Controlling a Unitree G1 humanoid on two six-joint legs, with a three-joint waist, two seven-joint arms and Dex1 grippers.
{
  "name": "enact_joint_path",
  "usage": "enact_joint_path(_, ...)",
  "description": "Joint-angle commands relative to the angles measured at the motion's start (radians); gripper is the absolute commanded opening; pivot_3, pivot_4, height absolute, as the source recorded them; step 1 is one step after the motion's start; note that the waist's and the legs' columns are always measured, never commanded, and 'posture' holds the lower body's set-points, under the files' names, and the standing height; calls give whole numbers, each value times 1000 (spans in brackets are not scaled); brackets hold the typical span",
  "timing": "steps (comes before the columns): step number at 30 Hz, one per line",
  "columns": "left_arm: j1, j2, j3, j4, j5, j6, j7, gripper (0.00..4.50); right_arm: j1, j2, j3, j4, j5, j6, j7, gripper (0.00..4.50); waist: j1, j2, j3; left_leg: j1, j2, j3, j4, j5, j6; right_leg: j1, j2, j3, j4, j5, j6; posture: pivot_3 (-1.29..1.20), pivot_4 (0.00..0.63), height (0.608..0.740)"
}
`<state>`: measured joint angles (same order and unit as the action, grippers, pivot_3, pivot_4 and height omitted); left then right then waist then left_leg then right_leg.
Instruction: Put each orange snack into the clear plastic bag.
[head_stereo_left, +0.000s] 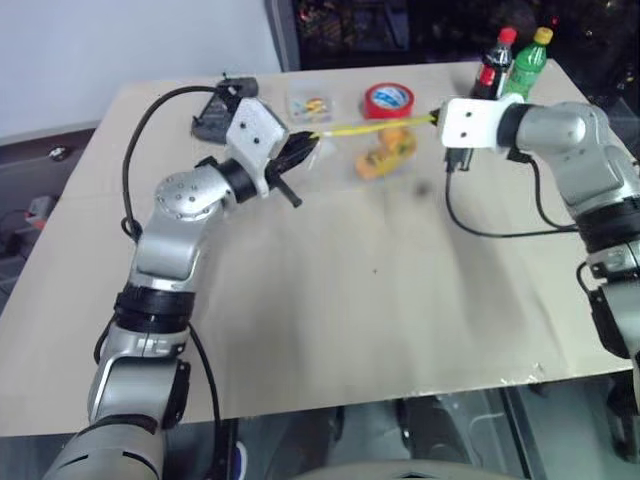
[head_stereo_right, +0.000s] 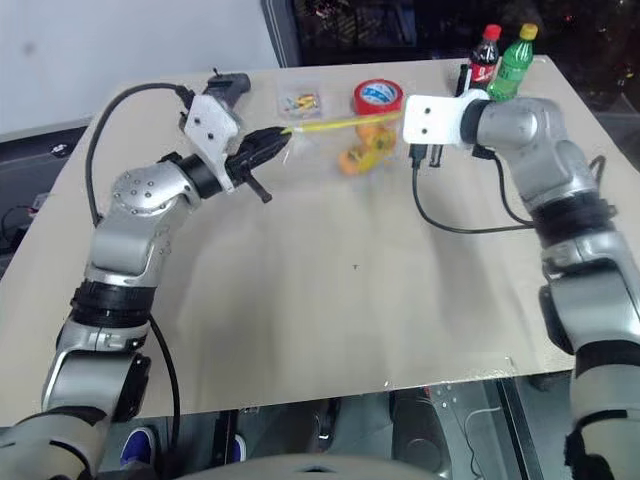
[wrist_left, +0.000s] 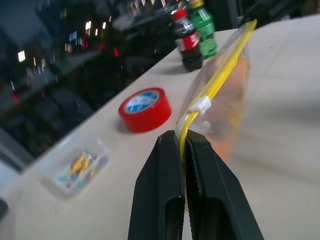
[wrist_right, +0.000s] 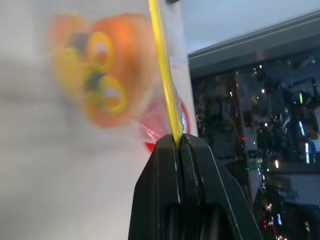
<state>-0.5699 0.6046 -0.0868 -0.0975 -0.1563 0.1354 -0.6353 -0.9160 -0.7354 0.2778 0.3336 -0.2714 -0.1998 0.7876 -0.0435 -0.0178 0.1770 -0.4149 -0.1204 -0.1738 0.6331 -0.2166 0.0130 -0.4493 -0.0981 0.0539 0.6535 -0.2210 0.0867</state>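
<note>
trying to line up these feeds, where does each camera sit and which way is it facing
Left and right eye views: on the head, looking forward and down over the beige table; both arms show, stretching the clear plastic zip bag by its yellow seal strip between them.
Left wrist view: along the left claw, shut on one end of the strip, facing the red tape roll and two small bottles.
Right wrist view: along the right claw, shut on the other end.
Both wrist views share the bag with the orange snacks inside.

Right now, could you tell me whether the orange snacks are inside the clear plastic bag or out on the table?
Inside: the orange snacks show through the clear plastic bag, hanging below its yellow seal strip.
</note>
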Motion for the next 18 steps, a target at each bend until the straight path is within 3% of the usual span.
enact_joint_path(1,155,27,22,-118,107,-127,48,0,261,-35,-116,-275,22,155,-35,35,1,0,0,-1,0,0,-1,0,0,-1,-1,0,-1,0,0,0,150,740)
enact_joint_path(3,262,26,-10,-144,178,-182,69,0,437,5,-137,-421,-12,217,-110,35,2,2,1,-1,-1,2,-1,-1,1,-2,-1,2,1,0,0,0,150,740)
enact_joint_path(7,364,5,-40,-149,241,-225,88,0,671,29,-111,-572,-18,299,-109,35,15,2,1,3,-1,3,3,-1,2,2,0,3,8,1,0,0,150,740)
enact_joint_path(8,369,3,-40,-148,249,-234,91,0,701,40,-121,-614,-6,309,-117,601,20,2,2,6,-1,3,4,-3,5,5,1,3,7,2,0,0,150,740)
enact_joint_path(10,371,5,-37,-144,259,-249,90,0,723,77,-142,-708,23,349,-134,1545,28,3,3,19,1,3,5,-3,5,19,2,2,5,2,3,0,150,740)
enact_joint_path(12,366,6,-31,-141,256,-249,85,0,717,104,-139,-786,41,379,-131,2033,26,3,3,23,1,4,5,-3,6,24,2,2,5,0,4,0,150,740)
enact_joint_path(14,358,9,-28,-141,253,-252,72,0,694,111,-98,-839,28,384,-101,2033,28,3,3,35,5,3,5,-4,4,37,2,-1,4,0,5,0,150,740)
enact_joint_path(18,336,0,-28,-162,226,-212,45,0,549,218,43,-812,-34,398,-104,2033,24,2,3,34,6,2,5,-2,6,36,4,-2,2,2,8,0,150,740)
